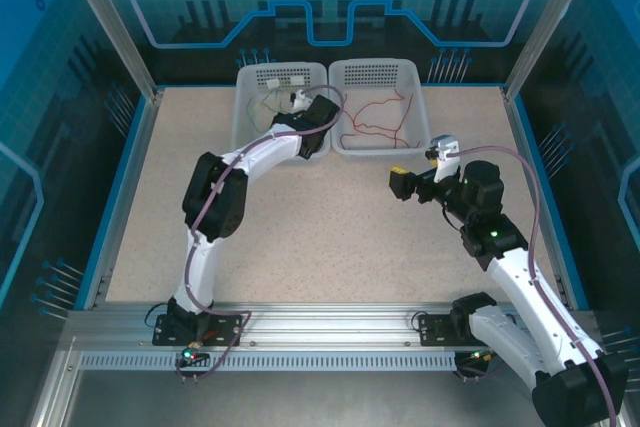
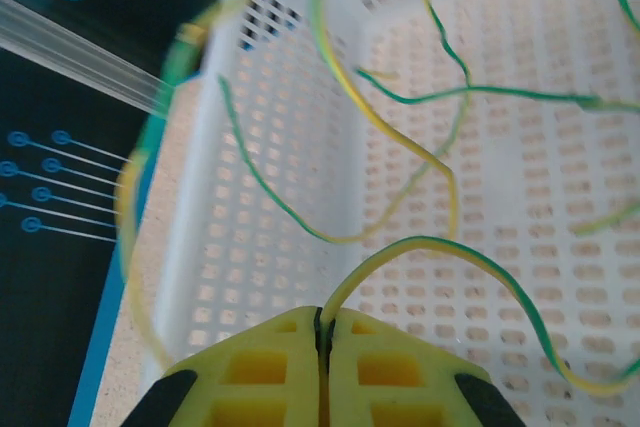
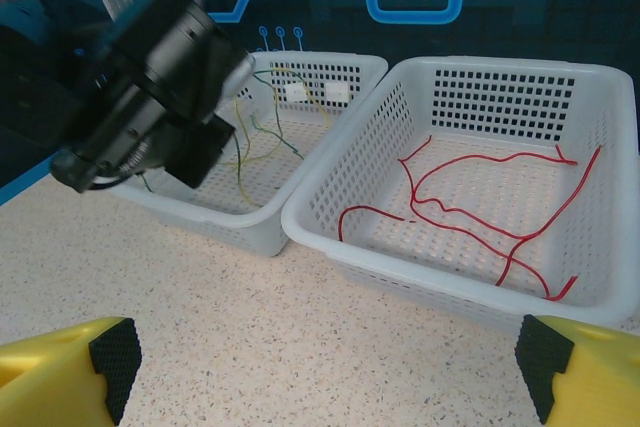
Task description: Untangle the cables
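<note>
left arm (image 1: 215,197) stretched forward, left gripper (image 2: 322,327) pinched closed; right arm (image 1: 510,257) bent, right gripper (image 3: 325,372) spread wide.

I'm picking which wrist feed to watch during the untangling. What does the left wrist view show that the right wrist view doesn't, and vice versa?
Left wrist view: a close-up of the left gripper shut on a green-yellow cable.

Right wrist view: the right basket holding red cables, the right gripper open over the table, and the left arm reaching into the left basket.

Both: the left basket with the green-yellow cables in it.
</note>
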